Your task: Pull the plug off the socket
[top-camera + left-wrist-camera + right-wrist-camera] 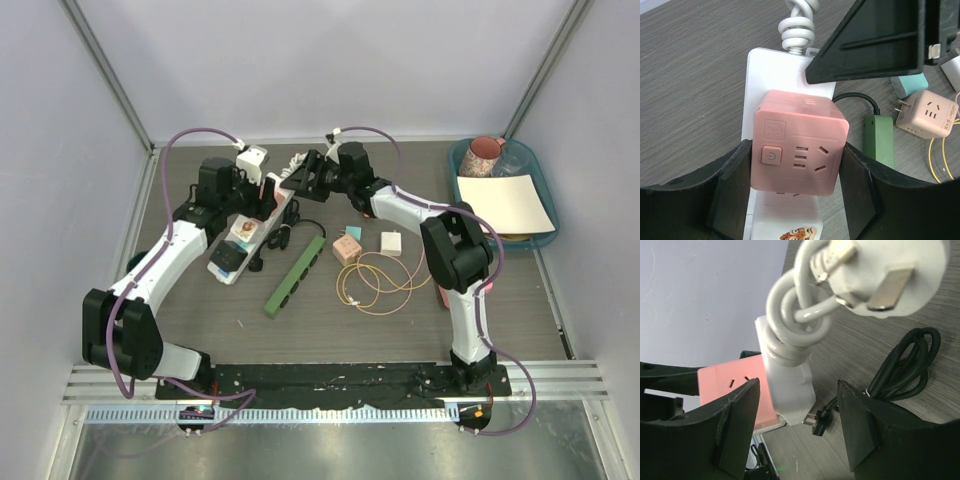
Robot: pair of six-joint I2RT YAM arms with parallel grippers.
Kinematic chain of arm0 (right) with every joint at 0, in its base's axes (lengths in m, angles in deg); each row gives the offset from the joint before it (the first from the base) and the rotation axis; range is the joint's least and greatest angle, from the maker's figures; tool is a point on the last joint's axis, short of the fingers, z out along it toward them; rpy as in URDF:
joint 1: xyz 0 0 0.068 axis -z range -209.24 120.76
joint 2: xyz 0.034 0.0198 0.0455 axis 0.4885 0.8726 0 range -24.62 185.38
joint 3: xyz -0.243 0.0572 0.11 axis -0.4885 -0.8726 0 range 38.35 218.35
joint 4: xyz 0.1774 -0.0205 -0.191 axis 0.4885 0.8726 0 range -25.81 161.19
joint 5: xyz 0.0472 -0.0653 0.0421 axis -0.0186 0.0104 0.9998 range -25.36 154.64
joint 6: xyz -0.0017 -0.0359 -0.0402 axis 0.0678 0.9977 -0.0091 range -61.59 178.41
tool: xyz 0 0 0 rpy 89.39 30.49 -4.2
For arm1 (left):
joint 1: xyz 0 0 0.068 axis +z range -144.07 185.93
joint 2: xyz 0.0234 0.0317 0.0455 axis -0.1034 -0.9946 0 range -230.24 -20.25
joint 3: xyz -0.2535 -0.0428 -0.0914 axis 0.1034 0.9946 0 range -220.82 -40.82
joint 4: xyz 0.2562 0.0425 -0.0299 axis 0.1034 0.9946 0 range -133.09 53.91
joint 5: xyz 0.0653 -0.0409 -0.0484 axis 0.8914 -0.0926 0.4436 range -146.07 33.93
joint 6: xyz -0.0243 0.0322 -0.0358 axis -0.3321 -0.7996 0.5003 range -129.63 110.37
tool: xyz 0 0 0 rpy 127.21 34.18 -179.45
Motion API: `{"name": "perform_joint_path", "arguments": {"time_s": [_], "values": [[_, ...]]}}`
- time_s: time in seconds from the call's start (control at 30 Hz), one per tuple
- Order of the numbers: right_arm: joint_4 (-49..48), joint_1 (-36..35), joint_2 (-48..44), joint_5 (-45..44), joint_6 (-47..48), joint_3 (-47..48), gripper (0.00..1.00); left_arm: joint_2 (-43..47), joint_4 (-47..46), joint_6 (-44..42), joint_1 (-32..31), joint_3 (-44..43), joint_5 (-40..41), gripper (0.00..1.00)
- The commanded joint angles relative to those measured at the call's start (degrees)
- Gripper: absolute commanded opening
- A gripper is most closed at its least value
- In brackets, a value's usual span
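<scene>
A pink cube plug [800,150] sits on a white power strip [775,65] at the table's middle left [250,235]. My left gripper [797,165] is shut on the pink cube, with a finger pressed against each side. I cannot tell whether the cube is still seated. My right gripper [797,390] is open and straddles the strip's far end [790,385], with gaps on both sides. The strip's coiled white cable and its plug [885,275] hang just above it. In the top view the two grippers meet over the strip [285,190].
A green power strip [295,277] with a black cable [905,365] lies right of the white one. A second pink cube [346,249], a teal adapter [350,233], a white adapter [390,243] and a yellow cable [380,280] lie mid-table. A teal tray [545,215] stands at the back right.
</scene>
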Motion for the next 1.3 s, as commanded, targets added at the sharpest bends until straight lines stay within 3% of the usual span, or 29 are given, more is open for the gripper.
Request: {"name": "perform_joint_path", "arguments": {"time_s": [0.0, 0.17, 0.23, 0.37, 0.5, 0.53, 0.63, 0.87, 1.1, 1.27], "values": [[-1.5, -0.9, 1.1, -0.1, -0.1, 2.9, 0.68, 3.2, -10.8, 0.3, -0.1, -2.2, -1.5, 0.0], [-8.4, -1.1, 1.9, 1.0, -4.6, 2.0, 0.56, 3.1, -10.6, 0.3, -0.1, -2.1, -1.5, 0.0], [-9.2, -1.2, 2.3, 0.8, -5.4, 2.3, 0.55, 3.2, -10.5, 0.5, 0.0, -1.7, -1.5, 0.0], [-11.3, -1.3, 3.0, 0.6, -7.5, 2.2, 0.42, 3.5, -10.6, 0.6, -0.1, -1.6, -0.8, 0.0], [-12.9, -1.3, 3.7, 1.3, -9.0, 1.3, 0.36, 3.2, -10.2, 0.6, -0.1, -1.7, -0.7, 0.0], [-13.8, -1.3, 3.8, 1.4, -9.1, 0.6, 0.31, 3.3, -10.0, 0.6, -0.2, -1.8, -0.6, 0.0], [-15.8, -1.3, 3.7, 0.9, -9.3, -0.7, 0.01, 3.4, -9.4, 0.9, -0.1, -2.1, 0.7, 0.0], [-20.4, -1.3, 4.5, -4.9, -7.7, -2.6, 0.01, 2.3, -3.6, 0.7, -0.1, -6.7, 4.1, 0.0], [-18.0, -1.2, 5.4, -9.0, -4.5, -3.5, 0.01, 1.2, 2.6, 0.0, -0.1, -12.1, 6.2, 0.0], [-18.7, -0.5, 5.5, -11.0, -4.4, -6.2, 0.01, 2.3, 2.9, -0.5, 0.1, -10.7, 8.1, 0.0]]}}
